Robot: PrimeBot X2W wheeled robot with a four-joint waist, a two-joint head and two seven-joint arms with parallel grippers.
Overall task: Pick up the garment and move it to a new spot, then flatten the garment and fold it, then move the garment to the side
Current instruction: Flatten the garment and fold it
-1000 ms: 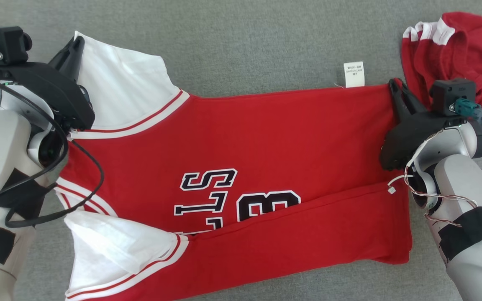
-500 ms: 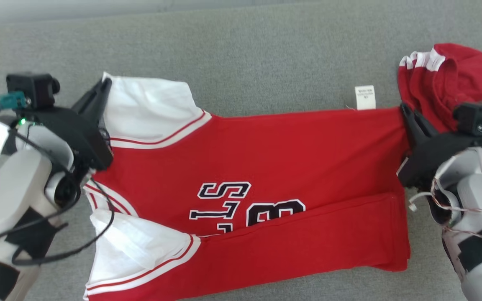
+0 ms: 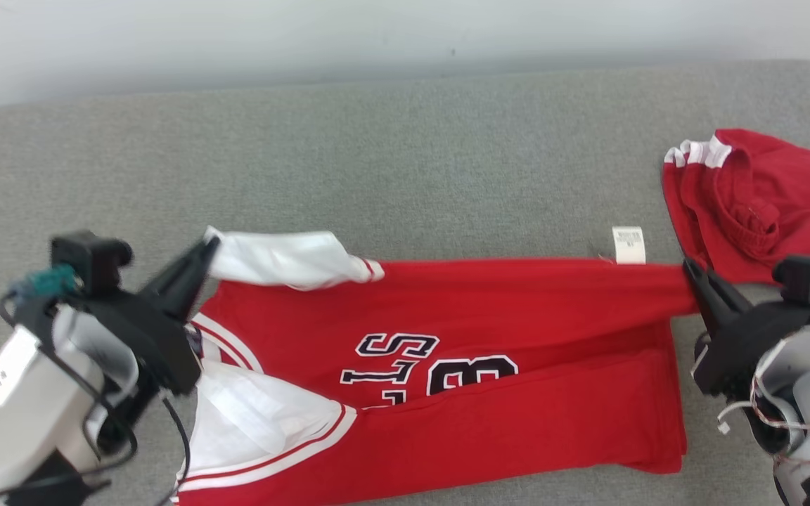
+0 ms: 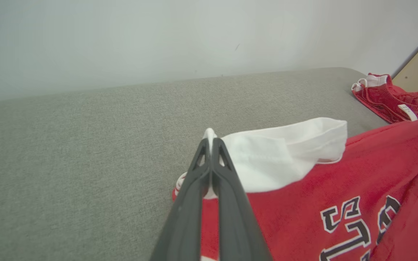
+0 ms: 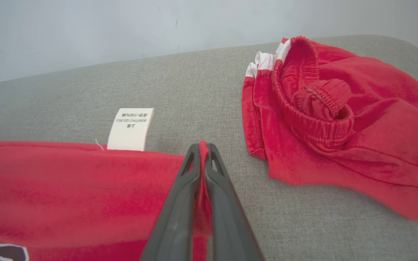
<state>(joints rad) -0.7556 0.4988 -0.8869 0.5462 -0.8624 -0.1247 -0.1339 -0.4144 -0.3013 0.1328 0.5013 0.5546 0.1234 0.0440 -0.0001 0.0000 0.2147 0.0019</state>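
The garment is a red jersey with white sleeves and black-and-white lettering, spread sideways on the grey cushion. Its near long edge lies folded over the body. My left gripper is shut on the far white sleeve, lifted off the cushion; in the left wrist view that gripper pinches the sleeve's corner. My right gripper is shut on the far hem corner of the garment, and red cloth shows between the closed tips of that gripper. The far edge hangs taut between both grippers. A white care label sticks out beside it.
A crumpled pair of red shorts with white trim lies at the cushion's right end, close to my right gripper and seen again as the red shorts in the right wrist view. A pale wall runs behind the cushion.
Both grippers have lifted the garment's far edge and drawn it towards me, so the far half is rising over the body. The head camera has tilted up, bringing the wall into view.
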